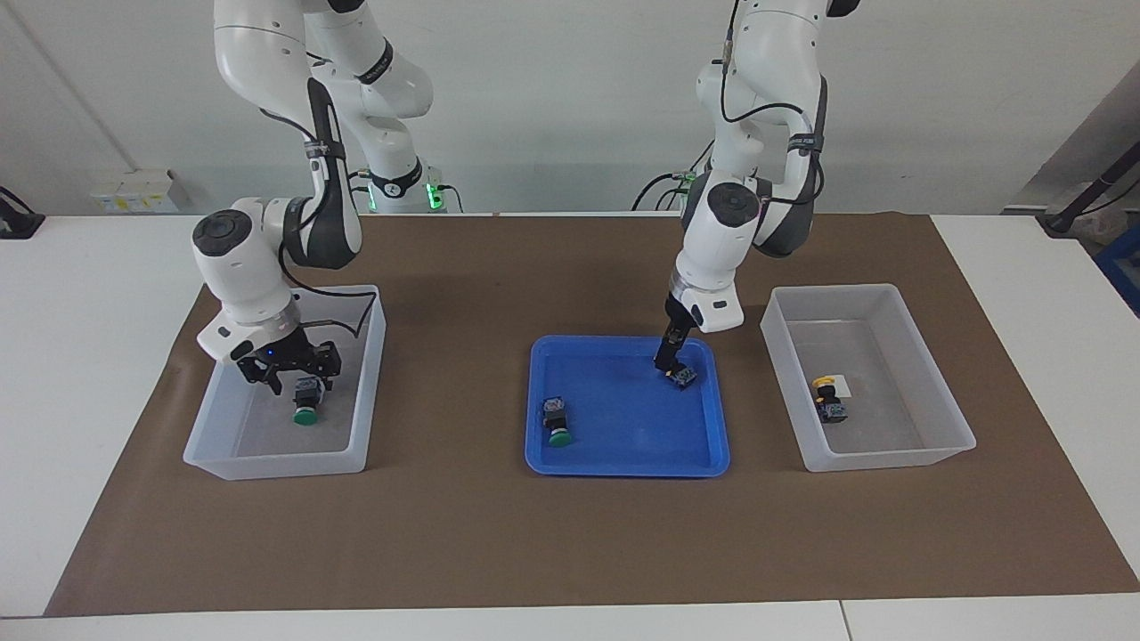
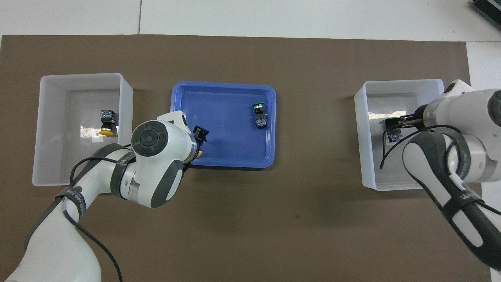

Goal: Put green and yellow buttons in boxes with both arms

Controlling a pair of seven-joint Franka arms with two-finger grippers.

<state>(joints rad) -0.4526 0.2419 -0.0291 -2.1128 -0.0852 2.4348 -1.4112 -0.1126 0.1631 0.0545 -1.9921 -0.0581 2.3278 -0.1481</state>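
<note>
My right gripper hangs open low inside the box at the right arm's end. A green button lies on that box's floor just under its fingers, free of them. In the overhead view the gripper partly hides this button. My left gripper is down in the blue tray, open, with its fingers either side of a yellow button; only a sliver of the yellow cap shows. A second green button lies in the tray. Another yellow button lies in the other box.
Both boxes and the tray stand in a row on a brown mat, the tray between them. White tabletop surrounds the mat. A cable loops from the right wrist over its box's rim.
</note>
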